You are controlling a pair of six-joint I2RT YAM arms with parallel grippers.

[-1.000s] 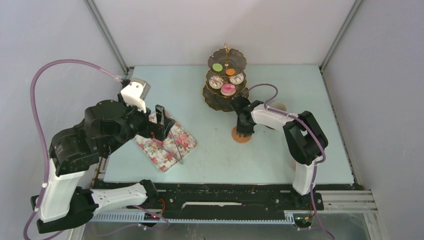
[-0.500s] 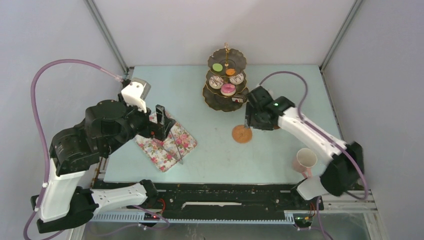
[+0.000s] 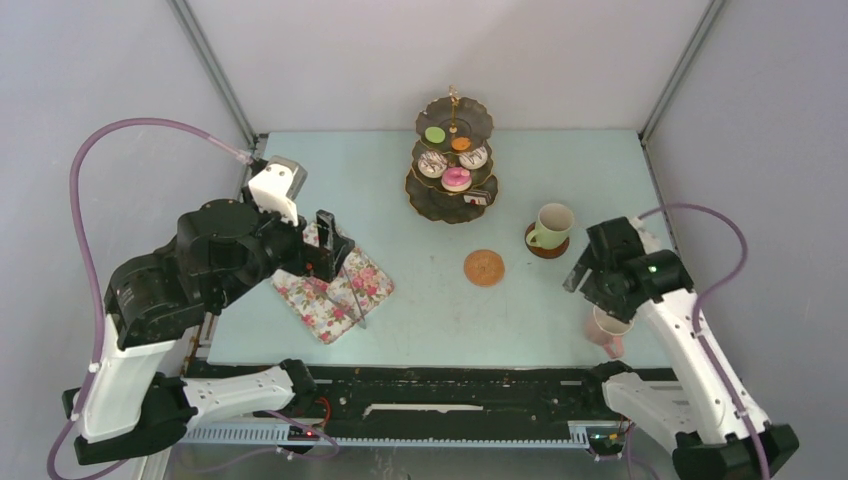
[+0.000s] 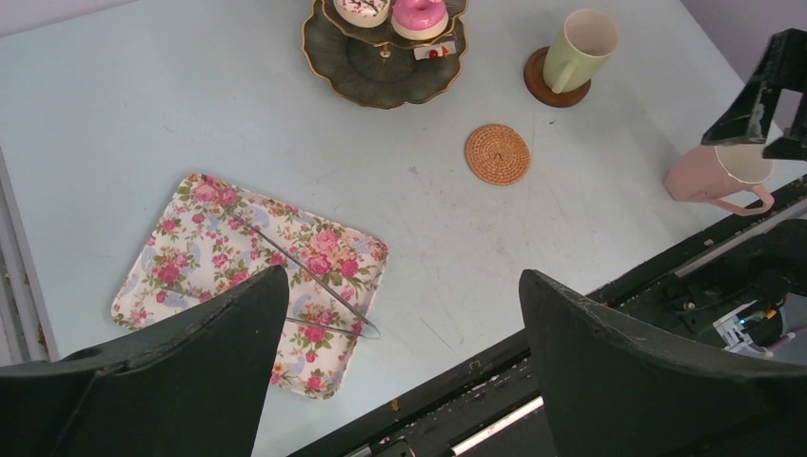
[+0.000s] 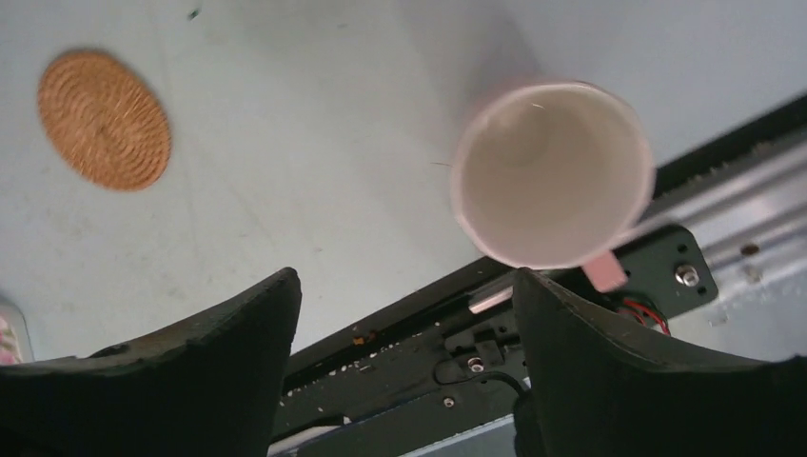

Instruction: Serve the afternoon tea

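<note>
Cream cup sat on dark coaster. Pink cup, lower right, had not reached woven coaster. My right pincer stood apart, seemingly empty.

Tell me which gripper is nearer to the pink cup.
Right. The right gripper hangs open just above the pink cup at the table's near right edge. The left gripper is far off, over the floral tray on the left side.

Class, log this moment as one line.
left gripper: open above tongs | right gripper: open above pink cup | woven coaster: bare | green cup: on dark coaster
</note>
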